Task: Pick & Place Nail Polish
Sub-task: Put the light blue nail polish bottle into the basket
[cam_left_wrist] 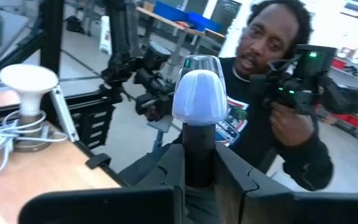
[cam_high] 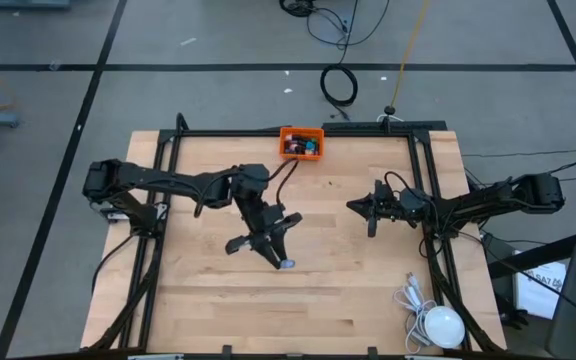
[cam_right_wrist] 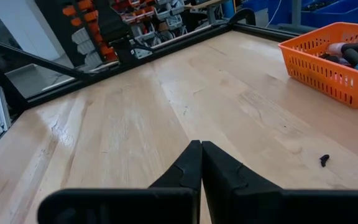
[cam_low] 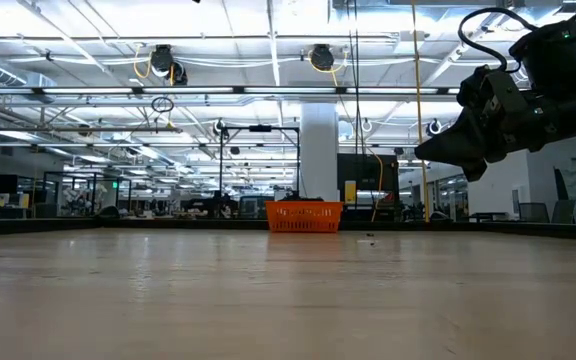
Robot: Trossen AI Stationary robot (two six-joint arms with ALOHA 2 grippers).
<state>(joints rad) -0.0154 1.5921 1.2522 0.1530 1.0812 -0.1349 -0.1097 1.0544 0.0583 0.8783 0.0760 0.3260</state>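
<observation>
While only its lower end is hidden between the dark fingers, one nail polish bottle (cam_left_wrist: 198,99) shows in the left wrist view as a pale lavender-blue rounded form with a glassy sheen above a black cylindrical part; which end is the cap cannot be told. Left gripper (cam_high: 280,260): clamped on this bottle, positioned over the middle of the table, the bottle's pale tip visible in the high view.

Right gripper (cam_right_wrist: 201,163): fingers pressed together, tips meeting in a point, nothing between them; it hangs above the table's right half.

Orange bin (cam_high: 301,143): plastic, lattice-walled, rectangular, at the far edge of the table. Its contents are partly cut off in the right wrist view; pink, black and blue pieces show over the rim, too small to identify singly.

Table (cam_high: 348,280): pale wooden planks, visible grain, slightly glossy, framed in black metal.

White domed object (cam_high: 441,327) with coiled white cable: near corner on the right.

Small dark speck (cam_right_wrist: 324,160) on the wood: kind unclear.

Person (cam_left_wrist: 272,118) beyond the table: dark top, holding a black device with green lights.
</observation>
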